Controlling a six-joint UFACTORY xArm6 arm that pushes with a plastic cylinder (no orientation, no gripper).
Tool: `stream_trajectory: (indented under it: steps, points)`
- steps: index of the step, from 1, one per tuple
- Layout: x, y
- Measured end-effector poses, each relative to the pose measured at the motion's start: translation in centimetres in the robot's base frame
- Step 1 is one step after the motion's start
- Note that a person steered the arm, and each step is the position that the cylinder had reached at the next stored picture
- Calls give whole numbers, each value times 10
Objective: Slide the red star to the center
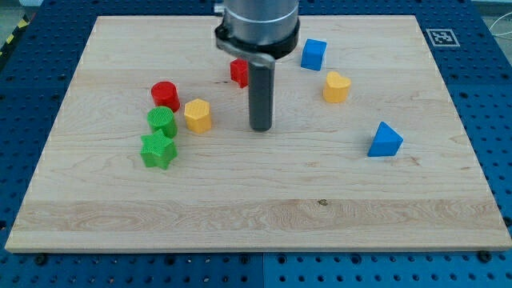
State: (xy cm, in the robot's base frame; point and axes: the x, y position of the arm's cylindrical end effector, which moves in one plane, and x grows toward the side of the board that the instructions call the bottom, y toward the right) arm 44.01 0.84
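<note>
Going from the view's left, a green star (158, 150) sits lowest in a small cluster, with a green cylinder (162, 121) touching it just above, a red cylinder (165, 94) above that, and a yellow hexagon (198, 115) just beside the green cylinder on the right. Next comes the red star (239, 72), near the board's top and partly hidden behind my arm's housing, so I see only its left part. My tip (260, 128) rests on the board (264, 216) below and slightly right of it, apart from every block; I have no pincer, only a bare rod, so nothing is held. Further right lie a blue cube (314, 54), a yellow heart (336, 86), and a blue triangle (385, 140). I judge I am in the approach step: the star is not yet centred. Next I should circle to its far, upper side and push it downward toward the middle, steering clear of the hexagon.
</note>
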Motion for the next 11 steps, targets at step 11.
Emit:
stream_trajectory:
  steps: [11]
  points:
    - [-88,-38]
